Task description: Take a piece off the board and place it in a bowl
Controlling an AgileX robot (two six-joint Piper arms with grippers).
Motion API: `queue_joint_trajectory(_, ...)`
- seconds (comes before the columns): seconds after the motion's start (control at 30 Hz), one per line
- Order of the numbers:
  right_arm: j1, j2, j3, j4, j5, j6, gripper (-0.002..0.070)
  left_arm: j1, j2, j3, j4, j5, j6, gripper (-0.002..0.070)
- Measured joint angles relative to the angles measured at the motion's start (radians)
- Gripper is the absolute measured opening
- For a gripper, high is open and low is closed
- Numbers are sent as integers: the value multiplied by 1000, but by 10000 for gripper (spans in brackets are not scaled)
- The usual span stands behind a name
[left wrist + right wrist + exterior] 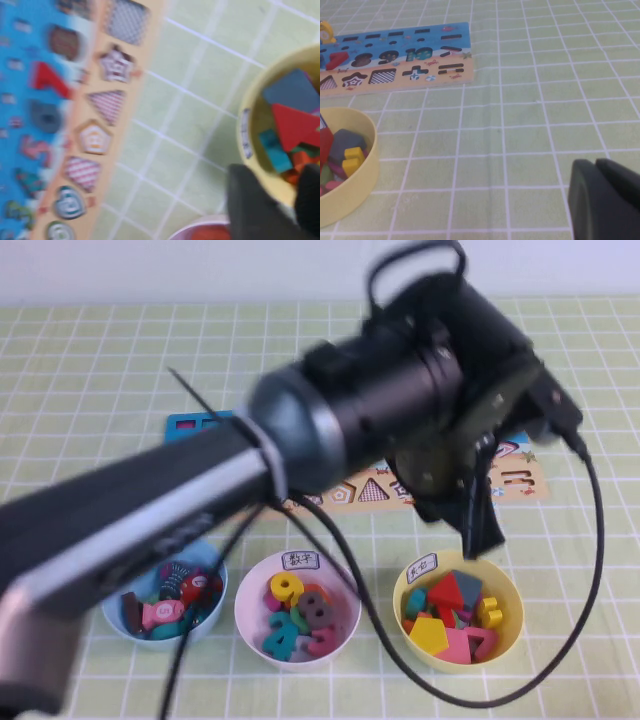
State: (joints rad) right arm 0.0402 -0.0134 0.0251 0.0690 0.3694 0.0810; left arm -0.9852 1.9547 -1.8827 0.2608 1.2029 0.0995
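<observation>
1. Yellow is the bowl (458, 612) of the task, with a small white label on its rim. It sits right below the left gripper (478, 525), whose dark fingers hang just above its far edge.
2. Black and bulky, the left arm (300, 440) reaches across the table from the robot's left side and hides much of the board (520, 475).
3. Nothing shows between the left claw's fingers in the left wrist view. They stand partly open, but whether they are moving I cannot tell, since only dark blurred tips (255, 205) show there, close to the bowl rim.
4. The piece (429, 634), a flat yellow pentagon, lies inside the yellow bowl below the left claw. It rests among red, blue, pink and teal blocks.
5. The board lies just behind the left claw, on the far side from the bowl. In the left wrist view its tan strip shows empty star, triangle, pentagon and heart cut-outs.
6. A white-pink bowl (297, 608) of number pieces stands to the claw's left, and a light blue bowl (166, 600) farther left.
7. The right gripper (605, 200) hangs low over the green checked cloth (520, 125), well apart from the yellow bowl. Its fingers are fully shut.
</observation>
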Motion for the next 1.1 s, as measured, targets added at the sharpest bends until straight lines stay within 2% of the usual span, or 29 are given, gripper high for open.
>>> queue_joint_trajectory(0.07,0,0,0,0,0,0,-17,3,-64,0,14,-2,-10,99)
queue_joint_trajectory(0.13,0,0,0,0,0,0,-17,7,-120,2,8,-2,-15,43)
queue_joint_trajectory(0.2,0,0,0,0,0,0,-17,8,-186,25,-5,-19,-22,19)
queue_joint_trajectory(0.33,0,0,0,0,0,0,-17,8,-328,158,-14,-111,-67,3)
queue_joint_trajectory(0.67,0,0,0,0,0,0,-17,8,-812,713,44,-519,-277,-1)
queue_joint_trajectory(0.97,0,0,0,0,0,0,-17,8,-1077,1019,158,-491,-565,-2)
queue_joint_trajectory(1.1,0,0,0,0,0,0,-17,8,-1102,1087,162,-442,-603,-2)
